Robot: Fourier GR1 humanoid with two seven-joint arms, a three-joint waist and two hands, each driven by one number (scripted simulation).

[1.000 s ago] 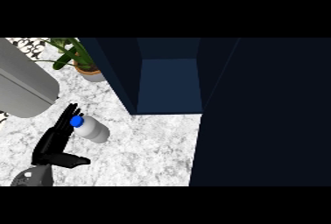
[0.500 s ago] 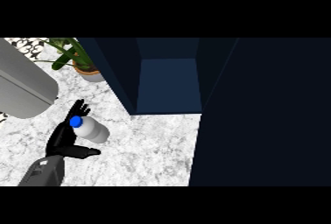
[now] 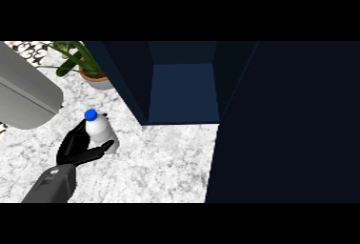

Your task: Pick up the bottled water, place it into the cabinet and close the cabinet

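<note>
The bottled water (image 3: 104,132), white with a blue cap (image 3: 90,114), stands tilted over the marble counter (image 3: 155,162), left of the cabinet. My left hand (image 3: 76,147) comes in from the lower left. Its fingers lie along the bottle's left side and its thumb (image 3: 98,152) crosses the bottle's lower front, so the hand is shut on it. The dark blue cabinet (image 3: 184,90) stands open, its inside in shadow with nothing showing in it. My right hand shows in no view.
The cabinet's open door (image 3: 288,124) fills the right side as a tall dark panel. A potted plant (image 3: 93,76) stands at the back left beside the cabinet's wall. A large grey rounded object (image 3: 25,95) lies at the far left.
My left hand slid forward and closed round the bottle. The bottle now sits higher in the view and looks slightly larger, with its cap shifted up and right.
</note>
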